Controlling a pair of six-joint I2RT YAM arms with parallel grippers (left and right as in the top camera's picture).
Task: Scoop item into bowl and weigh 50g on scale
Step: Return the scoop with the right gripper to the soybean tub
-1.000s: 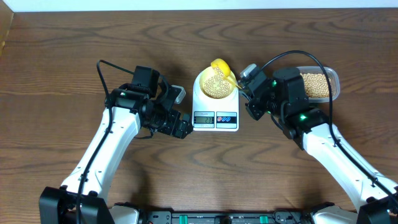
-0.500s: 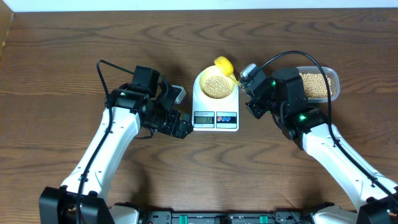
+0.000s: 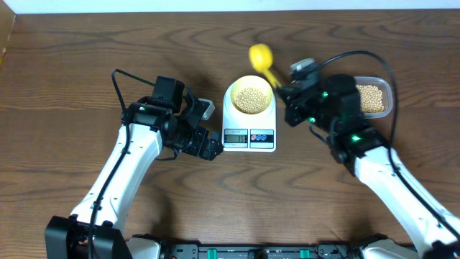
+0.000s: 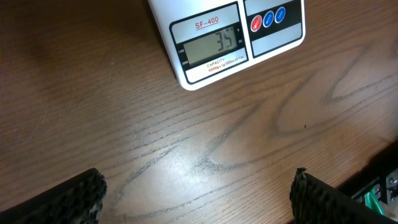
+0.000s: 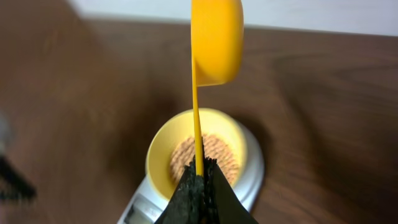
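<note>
Soybeans (image 3: 249, 99) lie in my pale yellow bowl (image 3: 234, 88) on the white scale (image 3: 249, 138), whose display reads 35. My right gripper (image 5: 199, 180) is clamped on the yellow scoop (image 5: 216, 37) by its handle, with the cup past the bowl's far rim. My left gripper (image 4: 199, 202) hangs by the scale's front, fingers wide apart and holding nothing. More beans fill the clear tub (image 3: 389, 91).

Soft even light, faint shadows; overhead and left-wrist views crisp, right-wrist background blurred.
</note>
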